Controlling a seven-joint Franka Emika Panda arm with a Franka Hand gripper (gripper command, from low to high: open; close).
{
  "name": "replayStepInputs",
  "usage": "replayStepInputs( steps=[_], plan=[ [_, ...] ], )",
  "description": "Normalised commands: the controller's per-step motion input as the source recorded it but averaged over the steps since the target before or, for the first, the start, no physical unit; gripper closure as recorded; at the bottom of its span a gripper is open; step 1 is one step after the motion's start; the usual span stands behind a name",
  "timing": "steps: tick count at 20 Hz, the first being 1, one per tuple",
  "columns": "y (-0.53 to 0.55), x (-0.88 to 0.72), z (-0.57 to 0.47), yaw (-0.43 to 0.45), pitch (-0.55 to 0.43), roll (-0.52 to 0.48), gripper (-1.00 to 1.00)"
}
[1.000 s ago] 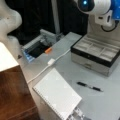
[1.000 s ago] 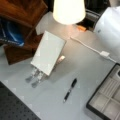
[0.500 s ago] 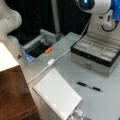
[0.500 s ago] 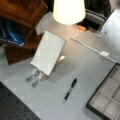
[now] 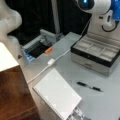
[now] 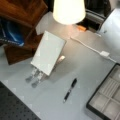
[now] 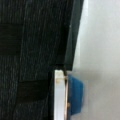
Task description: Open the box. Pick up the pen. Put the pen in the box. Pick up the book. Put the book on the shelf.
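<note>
Already the wide flat box (image 5: 95, 53) with silver-grey metal sides stands open near the tabletop's (image 5: 105, 100) far right edge in a front view, its pale beige compartments showing; in a front view its lined tray (image 6: 107, 97) sits at the bottom right corner. The slim black pen (image 5: 89, 86) lies flat on the tabletop just in front of the box, apart from it, and shows again in a front view (image 6: 70, 89). The large white spiral-bound book (image 5: 57, 96) leans tilted on a small stand, between the pen and the dark reddish-brown wooden shelf (image 5: 13, 95); both front views show it (image 6: 48, 56). A white cable (image 5: 51, 62) runs across the tabletop. Nothing among these has shifted since half a second ago. The white arm (image 5: 100, 10) rises behind the box. The pincer shows only at the top right corner of one front view, and the wrist view gives only dark fabric and a blue piece, so I cannot tell whether it is released or clenched.
</note>
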Motion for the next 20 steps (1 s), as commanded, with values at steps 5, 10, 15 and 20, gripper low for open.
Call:
replayStepInputs(
  steps=[5, 10, 15, 20],
  plan=[
    [-0.36, 0.10, 0.09, 0.190, 0.096, -0.195, -1.00],
    [-0.37, 0.16, 0.13, 0.196, 0.158, -0.399, -1.00],
    [-0.25, 0.23, 0.22, 0.176, 0.114, -0.549, -1.00],
    [-0.30, 0.23, 0.23, 0.217, 0.188, -0.568, -1.00]
  ],
)
